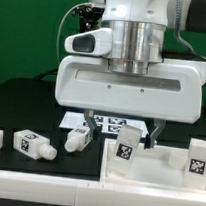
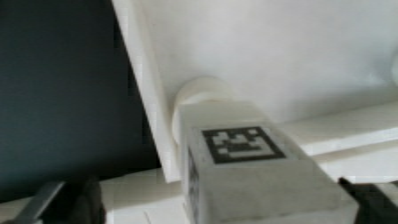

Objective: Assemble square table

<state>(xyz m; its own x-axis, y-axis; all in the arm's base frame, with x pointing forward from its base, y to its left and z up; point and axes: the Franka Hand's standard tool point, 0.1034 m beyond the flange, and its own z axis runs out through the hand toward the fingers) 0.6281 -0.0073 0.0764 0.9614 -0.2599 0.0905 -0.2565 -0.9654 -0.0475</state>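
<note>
Pincer [image 1: 121, 131] is hanging wide open above the square top [image 1: 163, 176], gripping nothing, one leg [image 1: 128, 145] sitting between its jaws. Wrist view is showing that tagged leg [image 2: 240, 150] resting on the top [image 2: 267, 50], jaws clear of it.

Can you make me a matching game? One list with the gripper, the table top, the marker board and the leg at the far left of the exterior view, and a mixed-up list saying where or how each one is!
Things:
1. gripper
2. table top
3. marker board
4. leftmost leg

Place or state:
A. lying on its side
B. open, over the tilted leg
C. flat, behind the legs
D. rimmed white tray at the exterior view's right

Pairs: 1-B, 2-D, 3-C, 4-A
</note>
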